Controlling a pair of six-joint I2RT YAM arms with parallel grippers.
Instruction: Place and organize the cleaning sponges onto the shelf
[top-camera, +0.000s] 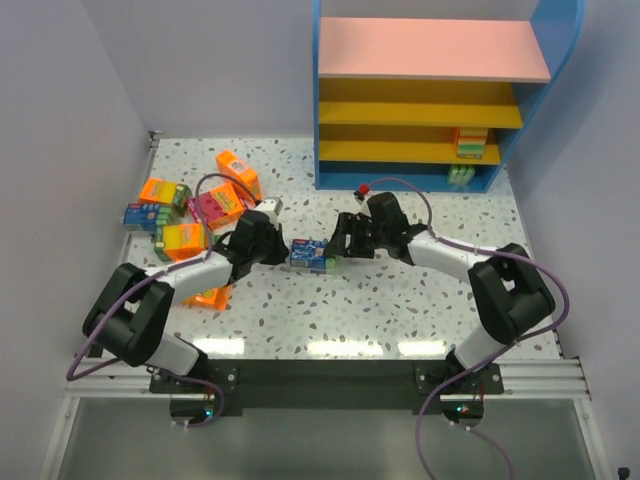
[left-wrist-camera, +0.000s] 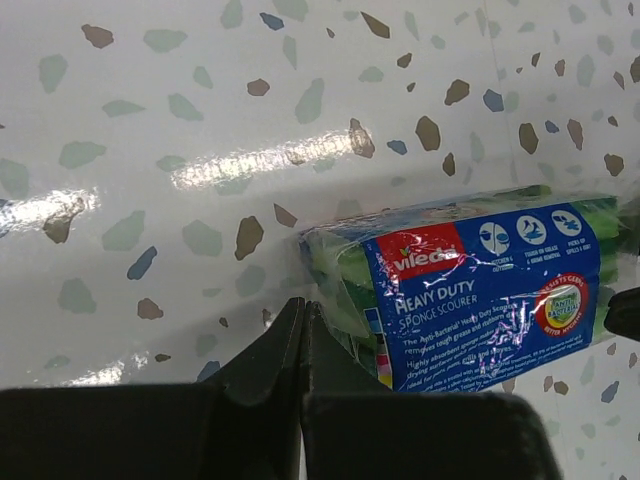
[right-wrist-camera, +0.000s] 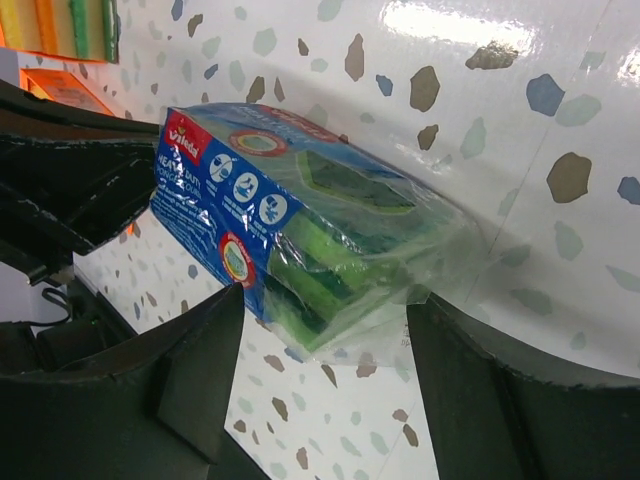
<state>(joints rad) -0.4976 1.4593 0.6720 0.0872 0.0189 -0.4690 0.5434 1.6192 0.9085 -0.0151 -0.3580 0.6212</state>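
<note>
I had the blue pack (top-camera: 308, 254) lying between my two arms on the middle of the table (top-camera: 400, 310), well short of the shelf (top-camera: 420, 115). My left pincer (top-camera: 283, 250) was closed on nothing, its tips against the pack. In the left wrist view its fingers (left-wrist-camera: 262, 362) met tip to tip at the pack's crinkled end, so they looked to be pressing against the pack, not holding it. The pack rested on the speckled top, and a push like that was, I judged, poor for setting it neatly on a tier. My right pincer (top-camera: 338, 248) stood at the opposite end with its jaws spread wide, one on each side of the pack and neither touching it as far as I could see. I read this as the left pincer pushing the pack into the right one's open jaws: the shelf stood at the far edge on the right arm's side, while the loose packs (top-camera: 190, 205) — orange, magenta, one more blue — lay by my left arm, so passing it across would spare the left arm a long reach. On the shelf a small stack (top-camera: 470, 142) sat at the right end of a yellow tier, with something green (top-camera: 460, 176) on the level below. I judged the blue one belonged beside those — the right jaws closing on its thick middle, the left only steadying it.
</note>
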